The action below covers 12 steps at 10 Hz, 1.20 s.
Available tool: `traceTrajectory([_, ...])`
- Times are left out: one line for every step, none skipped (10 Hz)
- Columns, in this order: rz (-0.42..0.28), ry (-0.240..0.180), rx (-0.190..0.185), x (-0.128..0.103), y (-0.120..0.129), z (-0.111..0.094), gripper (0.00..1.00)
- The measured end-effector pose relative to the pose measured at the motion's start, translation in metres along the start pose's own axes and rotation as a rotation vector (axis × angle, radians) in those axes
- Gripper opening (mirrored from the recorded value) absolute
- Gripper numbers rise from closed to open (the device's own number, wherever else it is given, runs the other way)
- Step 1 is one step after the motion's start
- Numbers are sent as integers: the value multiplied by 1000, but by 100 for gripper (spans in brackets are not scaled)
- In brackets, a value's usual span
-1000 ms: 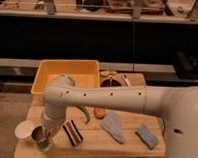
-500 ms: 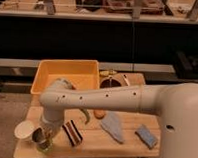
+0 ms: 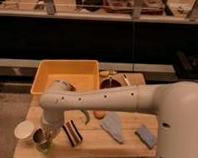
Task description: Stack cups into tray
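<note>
The arm (image 3: 99, 97) has barely moved since a second ago, and the cups have kept their places. The gripper (image 3: 44, 133) hangs over the front left corner of the table (image 3: 94, 139), right at the metal tumbler (image 3: 38, 136) and the green cup (image 3: 45, 145); whether it is open or closed cannot be told. The white cup (image 3: 25, 131) stands just left of them. All three are outside the yellow tray (image 3: 73, 72) behind them. To the right lie a striped block (image 3: 72, 132), a grey cloth (image 3: 113, 127) and a blue sponge (image 3: 145, 136).
</note>
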State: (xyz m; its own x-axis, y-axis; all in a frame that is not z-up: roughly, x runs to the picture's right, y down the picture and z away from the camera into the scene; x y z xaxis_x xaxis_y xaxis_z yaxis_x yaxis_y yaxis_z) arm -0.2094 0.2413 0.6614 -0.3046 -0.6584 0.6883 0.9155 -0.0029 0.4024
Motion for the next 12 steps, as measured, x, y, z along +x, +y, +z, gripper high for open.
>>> traceTrajectory([3,2,-2,0,0,1,56])
traceTrajectory([6,4,-6,0,1,2,64])
traceTrajectory([3,9,-14,0,-1,2,75])
traceTrajectory([-1,12,-19,0,-3,3,80])
traceTrajectory([-1,21,-30,0,-3,2,80])
traceTrajectory([-4,30,-43,-1,-4,2,80])
traceTrajectory([-12,41,-56,-2,-7,3,80])
traceTrajectory([-11,50,-59,-2,-6,3,80])
traceTrajectory([-10,62,-58,-2,-6,3,80])
traceTrajectory([-8,71,-57,-2,-6,2,80])
traceTrajectory([-9,82,-55,-2,-7,2,80])
traceTrajectory([-7,88,-54,-2,-7,1,80])
